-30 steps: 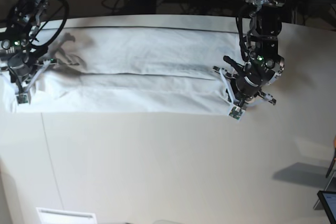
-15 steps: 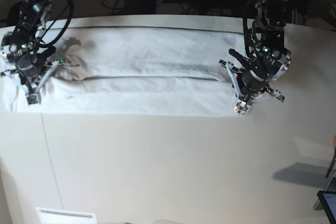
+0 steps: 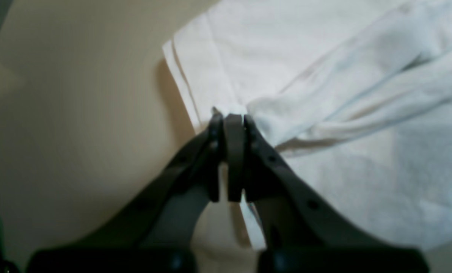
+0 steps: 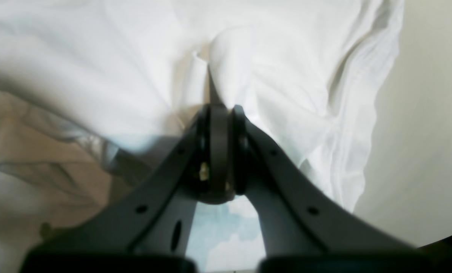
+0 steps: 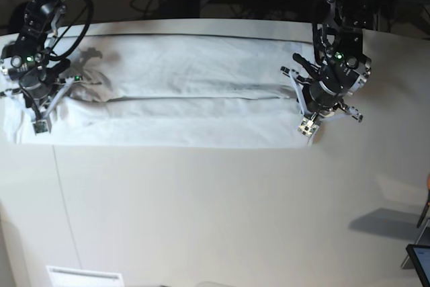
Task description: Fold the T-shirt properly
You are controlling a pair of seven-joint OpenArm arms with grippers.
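The right end effector (image 4: 228, 110) pinches a raised fold of the white T-shirt (image 4: 279, 94). Bare surface (image 4: 419, 151) shows at three o'clock.

No Readable Lettering in View

No words, brands, numbers or signs can be read anywhere. The dark screen (image 5: 420, 263) at the tabletop's (image 5: 222, 213) near right corner shows faint marks too small to make out, and the pale printed shape (image 5: 85, 278) at its near left edge carries nothing legible.

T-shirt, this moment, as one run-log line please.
T-shirt: spread wide, partly folded | left hand: shut on fabric | right hand: shut on fabric | fold: unfinished
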